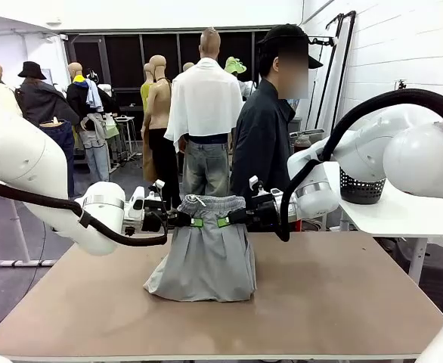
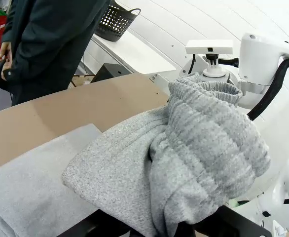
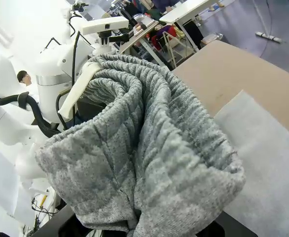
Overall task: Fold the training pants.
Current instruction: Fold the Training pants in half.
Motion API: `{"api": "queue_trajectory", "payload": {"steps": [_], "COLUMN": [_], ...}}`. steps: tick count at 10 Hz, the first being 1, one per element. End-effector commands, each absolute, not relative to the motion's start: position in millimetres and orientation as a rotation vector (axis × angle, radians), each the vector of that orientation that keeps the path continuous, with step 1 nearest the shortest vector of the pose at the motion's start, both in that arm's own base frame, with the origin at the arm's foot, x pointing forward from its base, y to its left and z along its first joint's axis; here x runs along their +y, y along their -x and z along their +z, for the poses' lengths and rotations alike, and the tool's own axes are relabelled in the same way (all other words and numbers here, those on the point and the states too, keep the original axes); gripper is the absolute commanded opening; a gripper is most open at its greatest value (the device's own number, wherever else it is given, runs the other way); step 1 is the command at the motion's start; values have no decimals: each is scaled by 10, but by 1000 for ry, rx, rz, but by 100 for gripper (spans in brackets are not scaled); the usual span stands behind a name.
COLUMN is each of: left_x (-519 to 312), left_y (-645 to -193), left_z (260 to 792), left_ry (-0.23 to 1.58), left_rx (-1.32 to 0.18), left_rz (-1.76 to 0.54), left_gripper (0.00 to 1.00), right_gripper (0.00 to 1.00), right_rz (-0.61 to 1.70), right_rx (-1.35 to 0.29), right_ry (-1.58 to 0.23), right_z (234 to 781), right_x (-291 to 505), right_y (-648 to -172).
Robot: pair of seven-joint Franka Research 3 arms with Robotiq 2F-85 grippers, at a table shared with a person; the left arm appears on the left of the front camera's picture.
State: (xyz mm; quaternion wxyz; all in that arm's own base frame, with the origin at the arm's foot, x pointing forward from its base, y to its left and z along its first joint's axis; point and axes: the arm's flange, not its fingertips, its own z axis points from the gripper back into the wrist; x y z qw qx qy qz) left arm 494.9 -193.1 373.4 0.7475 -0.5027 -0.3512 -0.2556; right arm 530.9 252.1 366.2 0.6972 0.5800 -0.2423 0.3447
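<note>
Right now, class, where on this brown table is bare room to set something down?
Bare board lies either side of the light grey jersey training pants, out to the brown table edges, and along the near edge. The middle is crowded: both claws, left and right, pinch the waistband.

Robot lab: white arms, worktable, person beside.

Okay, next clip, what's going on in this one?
Both arms are holding the training pants up by the waistband over the table. The left gripper is shut on one side of the waistband, the right gripper on the other. The legs hang down, with the lower part bunched on the tabletop. A person stands at the far side, not touching the garment. A black basket sits on a side table.
</note>
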Motion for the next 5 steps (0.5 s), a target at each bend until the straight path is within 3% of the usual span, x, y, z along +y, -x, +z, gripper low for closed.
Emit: {"api": "queue_trajectory", "payload": {"steps": [1, 5], "left_x": [-1926, -1783], "left_y": [-4971, -4995], "left_z": [3759, 3747], "left_ry": [1055, 978], "left_rx": [-760, -598], "left_rz": [-515, -322], "left_gripper": [0, 0], "right_gripper": [0, 0], "right_rz": [736, 651], "right_rx": [-509, -395], "right_ry": [-1305, -1323], "right_z": [3588, 3325], "right_x": [2563, 2645], "right_y": [-5376, -5518]}}
